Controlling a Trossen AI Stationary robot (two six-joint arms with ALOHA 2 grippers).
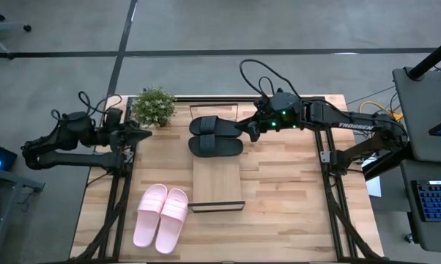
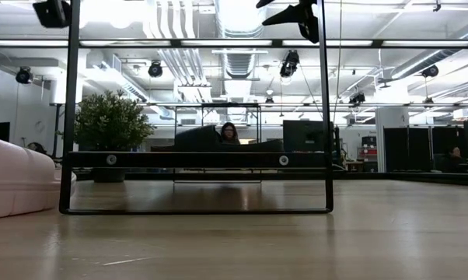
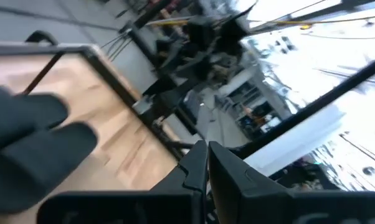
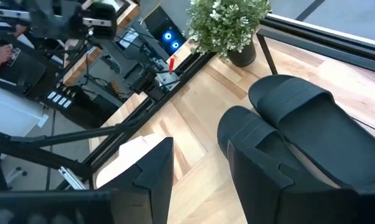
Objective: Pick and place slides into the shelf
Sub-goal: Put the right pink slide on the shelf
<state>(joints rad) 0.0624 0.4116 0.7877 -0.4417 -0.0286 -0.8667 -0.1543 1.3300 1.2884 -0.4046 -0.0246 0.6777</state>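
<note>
The two black slides (image 1: pixel 215 136) lie side by side on the far end of the light-wood shelf (image 1: pixel 217 183), soles down; they also show in the right wrist view (image 4: pixel 312 118). The pink pair (image 1: pixel 160 215) rests on the tabletop left of the shelf's near end. My right gripper (image 1: pixel 248 132) hangs open just right of the black pair and raised above it (image 2: pixel 300 14), with its fingers (image 4: pixel 200 168) apart. My left gripper (image 1: pixel 146 135) is moving, shut (image 3: pixel 207 163), at the table's left edge near the plant.
A potted plant (image 1: pixel 153 106) stands at the far left corner of the table. The shelf's dark metal frame (image 2: pixel 199 159) rises above the tabletop. Bare wood lies right of the shelf (image 1: pixel 286 191). A person sits in the room behind the table (image 2: pixel 229 134).
</note>
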